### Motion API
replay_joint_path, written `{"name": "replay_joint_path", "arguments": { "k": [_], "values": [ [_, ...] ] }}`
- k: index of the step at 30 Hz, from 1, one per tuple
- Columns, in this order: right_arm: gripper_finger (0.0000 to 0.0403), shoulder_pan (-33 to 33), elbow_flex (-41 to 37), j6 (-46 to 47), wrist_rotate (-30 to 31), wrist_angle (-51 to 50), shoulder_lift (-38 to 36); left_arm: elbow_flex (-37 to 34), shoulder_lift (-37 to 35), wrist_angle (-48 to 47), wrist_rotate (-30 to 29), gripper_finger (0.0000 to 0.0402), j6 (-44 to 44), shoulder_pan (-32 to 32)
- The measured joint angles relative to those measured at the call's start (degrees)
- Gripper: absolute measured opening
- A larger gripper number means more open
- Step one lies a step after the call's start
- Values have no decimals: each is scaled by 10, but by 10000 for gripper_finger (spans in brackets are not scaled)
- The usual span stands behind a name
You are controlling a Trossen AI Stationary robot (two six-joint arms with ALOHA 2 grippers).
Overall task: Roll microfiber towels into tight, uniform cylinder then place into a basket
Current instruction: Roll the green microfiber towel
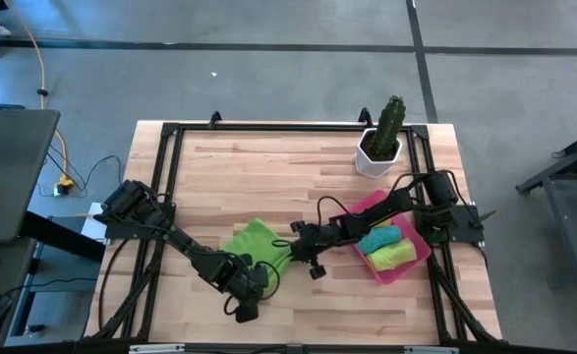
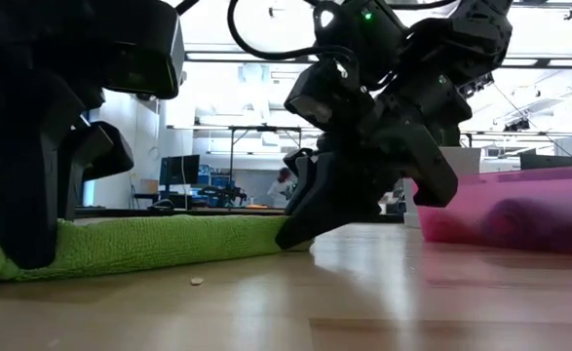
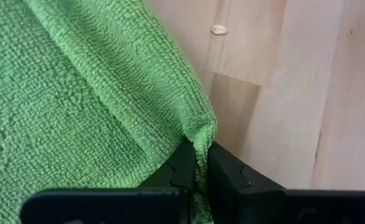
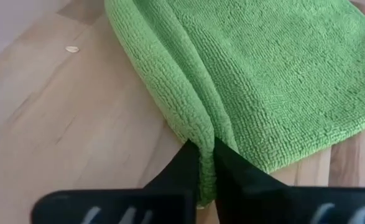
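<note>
Three rolled towels [image 1: 387, 246] already lie in the basket [image 1: 413, 265], while the last green towel [image 1: 257, 243] lies flat mid-table, unrolled, both grippers [image 3: 201, 177] [image 4: 206, 171] pinching its edge.

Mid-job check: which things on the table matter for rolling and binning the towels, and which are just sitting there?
In play: green towel, pinched by left gripper and right gripper; pink basket holding teal towel and yellow towel.
Idle: cactus pot; small crumb.

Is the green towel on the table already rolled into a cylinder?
No. In the high view the green towel lies mostly flat on the table, only its edge folded.
</note>
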Motion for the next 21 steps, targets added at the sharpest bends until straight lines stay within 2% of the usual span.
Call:
{"name": "replay_joint_path", "arguments": {
  "k": [4, 9, 13, 17, 21],
  "values": [
    [19, -1, 0, 26, -7, -5, 0, 0, 0, -3, 0, 26, -27, 0],
    [5, -12, 7, 82, -75, -22, 0, -1, -13, -14, 22, 61, -43, 0],
    [5, -21, 55, 126, -96, -119, 1, 6, -30, -66, 32, 93, -43, -1],
    [3, -34, 108, 168, -137, -229, 2, 24, -36, -158, 32, 118, -43, -2],
    [3, -56, 122, 254, -170, -260, 3, 43, -36, -194, 27, 128, -42, -5]
  ]
}}
